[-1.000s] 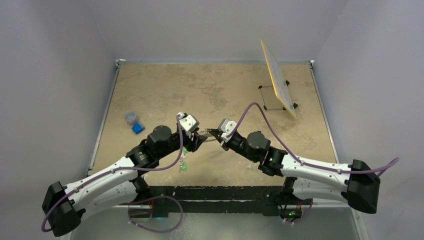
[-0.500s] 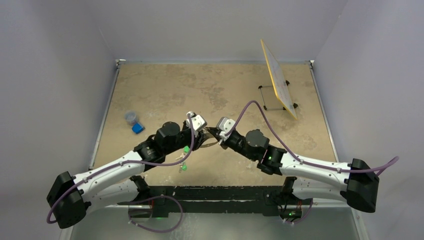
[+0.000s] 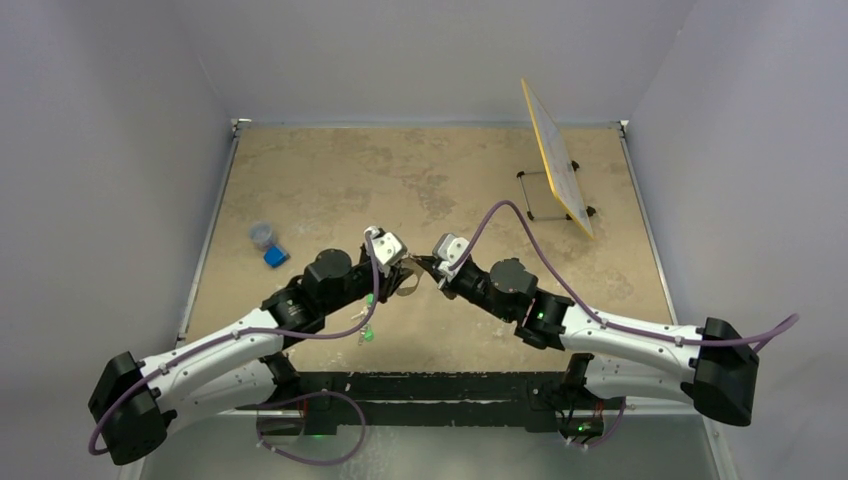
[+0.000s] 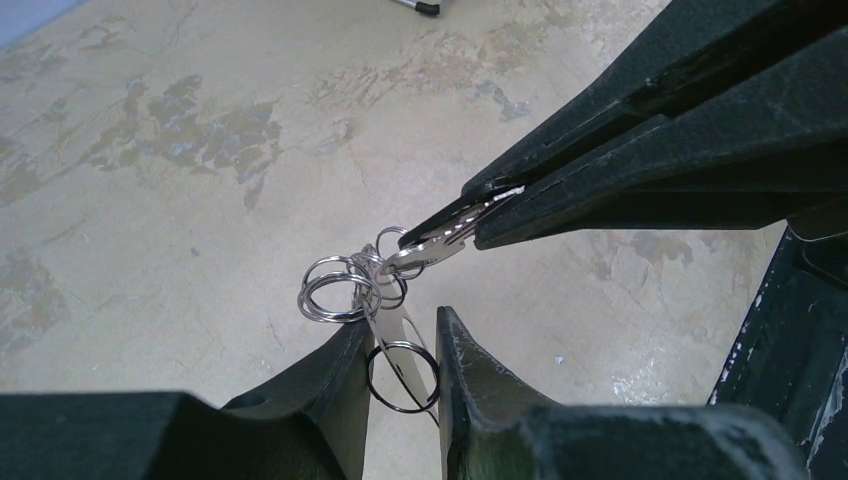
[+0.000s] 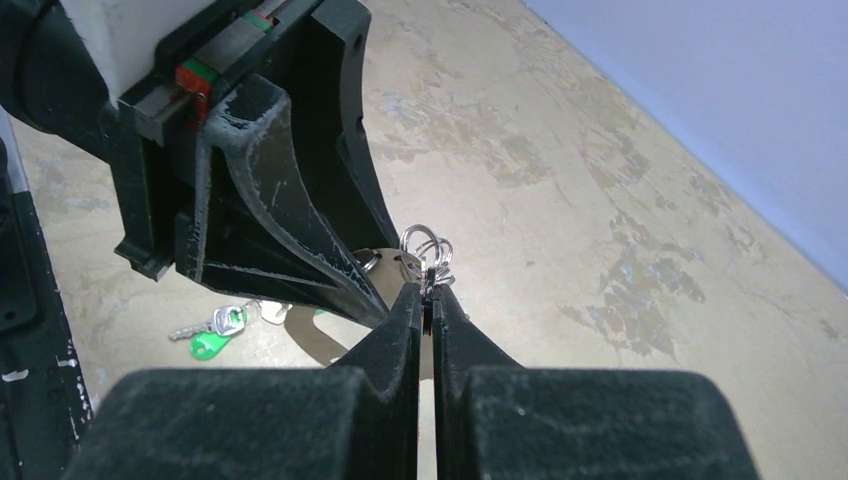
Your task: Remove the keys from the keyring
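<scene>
key [image 4: 440, 236] in right claw [image 4: 470, 216], keyring [image 5: 318, 352] in left claw [image 4: 402, 328]

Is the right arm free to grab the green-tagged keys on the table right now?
Probably not. The right gripper is shut on a key, and the green-tagged keys lie past the left gripper, which holds the keyring and blocks the direct path.

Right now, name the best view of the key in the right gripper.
Left wrist: the key juts side-on from the right gripper. Right wrist hides it between its fingers; top external: too small.
</scene>
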